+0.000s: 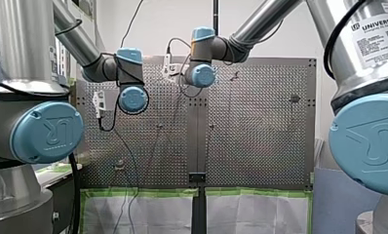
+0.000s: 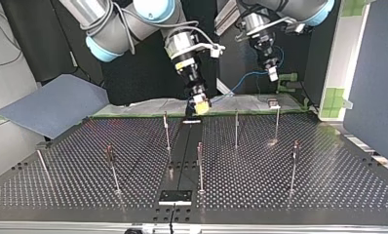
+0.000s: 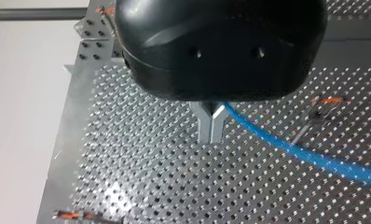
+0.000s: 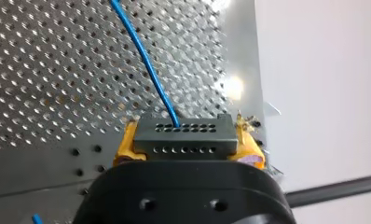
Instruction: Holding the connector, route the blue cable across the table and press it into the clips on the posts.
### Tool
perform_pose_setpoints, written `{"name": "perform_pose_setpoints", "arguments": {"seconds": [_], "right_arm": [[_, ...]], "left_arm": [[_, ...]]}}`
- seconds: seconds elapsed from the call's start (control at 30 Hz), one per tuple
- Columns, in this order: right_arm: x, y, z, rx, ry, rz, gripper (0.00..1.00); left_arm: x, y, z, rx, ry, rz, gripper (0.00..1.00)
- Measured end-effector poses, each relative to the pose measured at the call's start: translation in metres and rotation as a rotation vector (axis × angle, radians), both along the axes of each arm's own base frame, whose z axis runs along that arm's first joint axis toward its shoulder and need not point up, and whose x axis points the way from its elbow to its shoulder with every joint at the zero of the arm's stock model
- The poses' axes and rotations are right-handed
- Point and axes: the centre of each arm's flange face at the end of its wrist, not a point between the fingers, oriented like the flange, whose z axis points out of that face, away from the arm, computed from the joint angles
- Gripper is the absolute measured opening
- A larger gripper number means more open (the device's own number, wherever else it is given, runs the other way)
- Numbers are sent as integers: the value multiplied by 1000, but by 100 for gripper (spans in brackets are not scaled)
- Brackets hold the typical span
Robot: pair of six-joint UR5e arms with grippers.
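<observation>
In the right wrist view my right gripper [image 4: 187, 148] is shut on a dark grey connector [image 4: 183, 130], clamped between its yellow pads [image 4: 127, 144]. The blue cable [image 4: 141, 56] leaves the connector's top and runs off over the perforated table. In the top view this gripper [image 2: 200, 105] hangs over the table's far edge near the middle. My left gripper [image 3: 210, 127] has metal fingers shut on the blue cable [image 3: 305, 154], which trails away beside it. It [image 2: 272, 73] hangs beyond the far edge at the top view's right. Thin posts [image 2: 236, 127] with clips stand across the table.
Several more posts [image 2: 111, 165] stand on the perforated table [image 2: 328, 185]. A black plate [image 2: 175, 196] sits at the near edge in the top view. A grey-blue mat [image 2: 55, 105] lies at that view's left, and green-taped white sheeting [image 2: 148, 107] runs along the far edge.
</observation>
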Motion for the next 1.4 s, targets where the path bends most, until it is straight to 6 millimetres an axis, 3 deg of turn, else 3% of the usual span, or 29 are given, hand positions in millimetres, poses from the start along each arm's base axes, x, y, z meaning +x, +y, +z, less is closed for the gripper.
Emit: {"name": "perform_pose_setpoints", "arguments": {"seconds": [0.2, 0.47, 0.93, 1.4], "right_arm": [[16, -4, -9, 32, 35, 12, 0], [23, -12, 8, 53, 52, 10, 0], [40, -27, 4, 113, 120, 24, 0], [62, -41, 15, 160, 162, 75, 0]], "left_arm": [[15, 3, 19, -19, -30, 20, 0], [40, 18, 46, -21, -59, 50, 0], [81, 52, 82, -19, -115, 80, 0], [107, 62, 106, -10, -147, 79, 0]]}}
